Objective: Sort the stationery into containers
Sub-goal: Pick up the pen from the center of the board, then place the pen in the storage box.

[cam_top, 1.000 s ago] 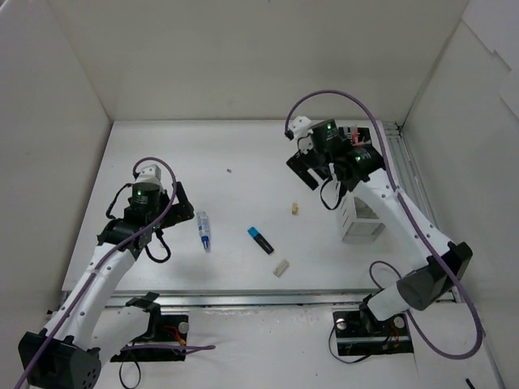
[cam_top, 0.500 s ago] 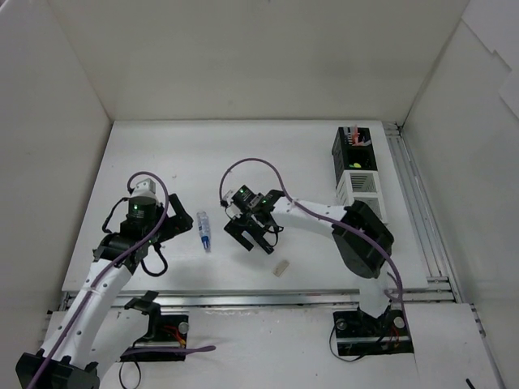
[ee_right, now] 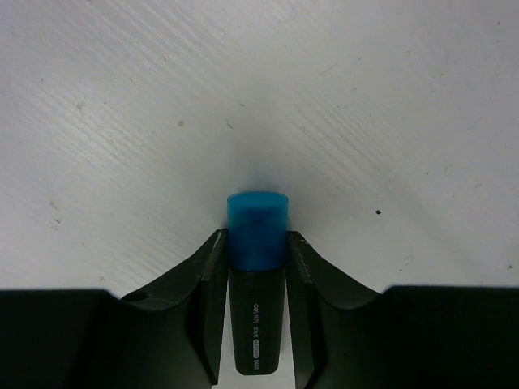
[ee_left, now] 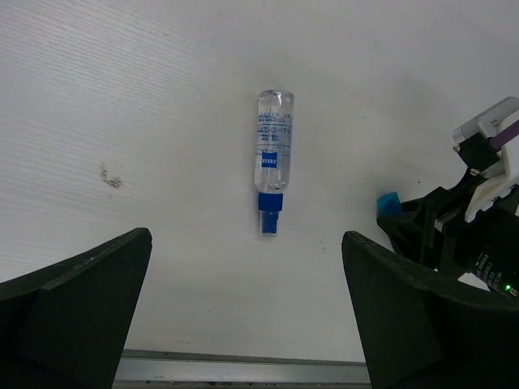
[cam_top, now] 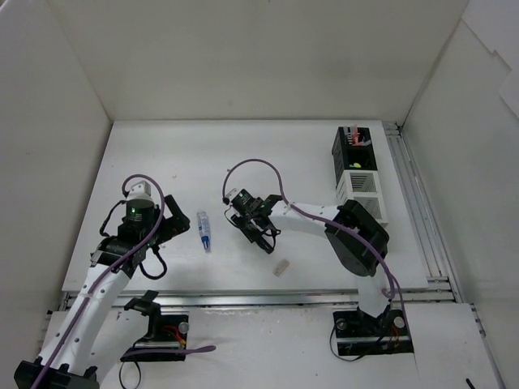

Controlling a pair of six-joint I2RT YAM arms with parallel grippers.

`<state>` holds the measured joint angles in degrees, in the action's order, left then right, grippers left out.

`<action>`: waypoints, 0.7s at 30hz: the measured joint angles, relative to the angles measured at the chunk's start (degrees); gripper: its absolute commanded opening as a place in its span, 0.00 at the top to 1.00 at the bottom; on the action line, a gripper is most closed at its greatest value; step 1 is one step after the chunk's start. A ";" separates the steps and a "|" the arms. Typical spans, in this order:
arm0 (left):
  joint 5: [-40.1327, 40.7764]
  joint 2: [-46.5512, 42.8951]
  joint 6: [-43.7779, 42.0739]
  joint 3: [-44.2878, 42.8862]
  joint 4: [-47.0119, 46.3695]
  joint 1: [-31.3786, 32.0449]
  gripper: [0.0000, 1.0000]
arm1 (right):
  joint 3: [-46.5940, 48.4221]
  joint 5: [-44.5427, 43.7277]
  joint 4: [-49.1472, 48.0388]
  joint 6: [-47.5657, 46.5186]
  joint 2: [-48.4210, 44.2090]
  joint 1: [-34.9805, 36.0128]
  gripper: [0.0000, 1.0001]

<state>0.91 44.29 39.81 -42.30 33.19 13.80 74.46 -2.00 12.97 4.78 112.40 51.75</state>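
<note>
Blue highlighter: clamped at mid-table, seemingly still touching it.
Right gripper: closed narrowly on the highlighter's sides.
Beige eraser: laid just beside, nearer the bases.
White-blue tube: laid flat, well left.
Left gripper: spread wide above the tube, nothing held.
Black box, white box: joined at far right.

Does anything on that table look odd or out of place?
Nothing looks damaged or spilled. A white-blue tube and a beige eraser just lie loose on the table, away from the boxes.
</note>
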 measured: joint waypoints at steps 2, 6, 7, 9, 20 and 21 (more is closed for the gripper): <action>0.46 -0.26 0.17 0.31 -0.02 0.00 0.01 | -0.04 0.13 -0.20 0.15 0.00 0.00 0.91; 1.33 -1.36 0.74 1.22 0.24 0.00 0.01 | -0.94 -1.01 -0.76 -0.24 -0.96 -0.07 0.96; 1.55 -1.51 0.79 1.22 0.22 0.00 0.00 | -1.29 -1.64 -0.76 -0.44 -1.68 -0.26 0.96; 1.92 -1.68 0.85 1.22 0.15 0.00 0.01 | -3.06 -2.82 -1.79 -1.36 -4.85 -1.01 1.00; 2.36 1.07 0.85 1.22 -1.53 -0.39 0.00 | -11.78 -13.94 -28.98 -10.10 -35.56 -26.16 1.00; 2.36 1.46 0.83 1.22 -1.88 -0.42 0.00 | -11.85 -14.71 -32.26 -10.64 -35.69 -28.50 1.00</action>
<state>3.27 45.76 40.64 -41.08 31.31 13.39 62.61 -16.71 -19.29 -5.87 76.71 23.24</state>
